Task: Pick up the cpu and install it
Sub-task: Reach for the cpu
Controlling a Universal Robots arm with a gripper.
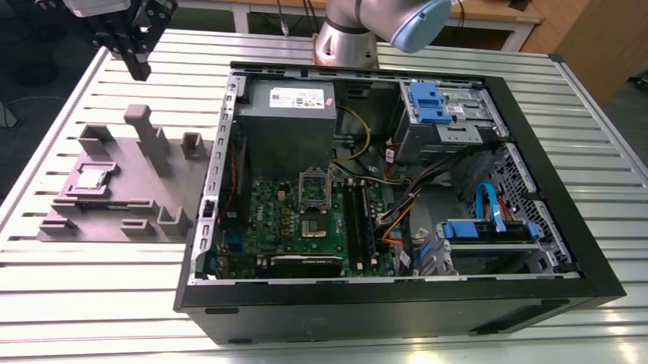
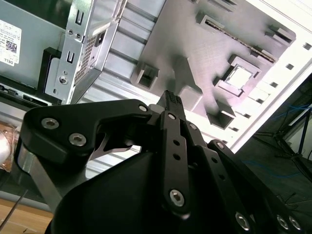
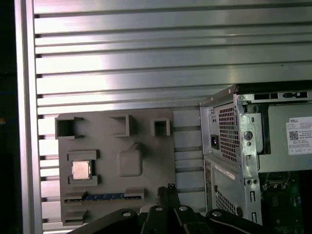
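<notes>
The cpu is a small silvery square lying flat in a recess of the grey holder block, on the table at the exterior view's left. Both wrist views show it in that recess, cpu and cpu. My gripper hangs high above the table beyond the block's far end, well clear of the chip. Its black fingers are pressed together with nothing between them. The motherboard's dark socket lies uncovered inside the open computer case, its silver frame flipped back.
The holder block has tall posts and low walls, and a blue-edged strip lies in one slot. Inside the case are a grey power supply, blue drive bays, cables and memory sticks. The arm's base stands behind the case.
</notes>
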